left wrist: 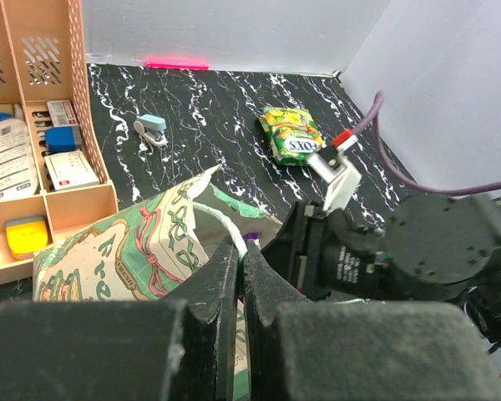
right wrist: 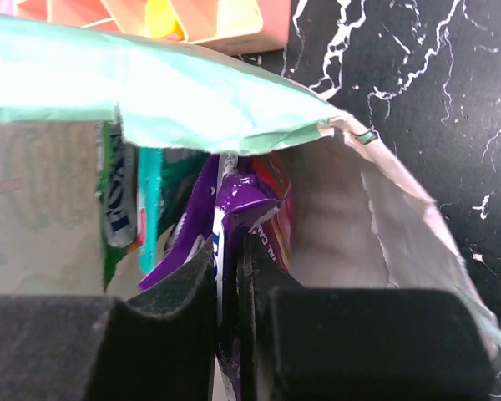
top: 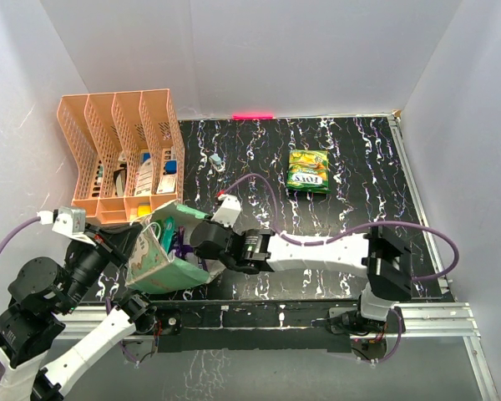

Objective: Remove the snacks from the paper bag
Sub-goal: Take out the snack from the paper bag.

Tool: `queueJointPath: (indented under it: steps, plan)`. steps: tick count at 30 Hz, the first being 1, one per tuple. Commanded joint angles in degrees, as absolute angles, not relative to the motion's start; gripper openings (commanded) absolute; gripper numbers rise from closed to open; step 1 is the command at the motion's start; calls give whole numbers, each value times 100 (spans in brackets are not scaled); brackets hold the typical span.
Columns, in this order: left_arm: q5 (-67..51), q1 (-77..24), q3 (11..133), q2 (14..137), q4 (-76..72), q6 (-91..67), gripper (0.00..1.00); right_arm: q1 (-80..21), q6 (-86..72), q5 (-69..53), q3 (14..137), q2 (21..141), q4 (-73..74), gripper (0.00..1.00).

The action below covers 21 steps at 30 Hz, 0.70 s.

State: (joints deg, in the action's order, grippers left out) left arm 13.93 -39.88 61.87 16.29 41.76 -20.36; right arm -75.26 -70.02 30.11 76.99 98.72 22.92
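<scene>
1. Toward eight o'clock on the black, white-veined table (top: 359, 192), the paper bag (top: 150, 255) lay tipped over, its open mouth facing three o'clock.
2. Its broad face was matte cream paper with a faint printed pattern, creased and slack. The sides were plain mint green, and the rim at the mouth looked crumpled and ragged.
3. Glossy foil packets stood on edge inside the mouth. A purple packet (right wrist: 234, 200) sat in the middle and a green-and-white packet (right wrist: 117, 209) at its nine o'clock, with a thin teal packet (right wrist: 150, 200) between them. A red packet (right wrist: 274, 188) was at its three o'clock.
4. The right gripper (right wrist: 227, 255) reached into the mouth, its dark padded fingers pinched on the purple packet's crinkled top edge.
5. The left gripper (left wrist: 242, 259) sat at the bag's nine o'clock side, its fingers pressed together on its white cord handle.
6. A shiny, pillow-shaped green-and-yellow packet (top: 309, 171) lay flat at about twelve o'clock on the table, well apart from the bag.
7. An orange plastic file rack (top: 117, 159) with perforated walls stood at ten o'clock, just behind the bag.
8. A small blue-grey object (top: 215, 159) lay between the rack and the loose packet.
</scene>
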Motion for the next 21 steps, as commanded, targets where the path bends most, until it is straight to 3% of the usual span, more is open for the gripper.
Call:
queueJointPath:
  steps: [1, 21]
  plan:
    - [1499, -4003, 6237, 1582, 4244, -2001, 0, -7514, -6312, 3111, 7892, 9383, 1861, 7]
    - [2216, -4008, 6322, 1720, 4596, -2076, 0, -7498, -4080, 2932, 7964, 7319, 1481, 7]
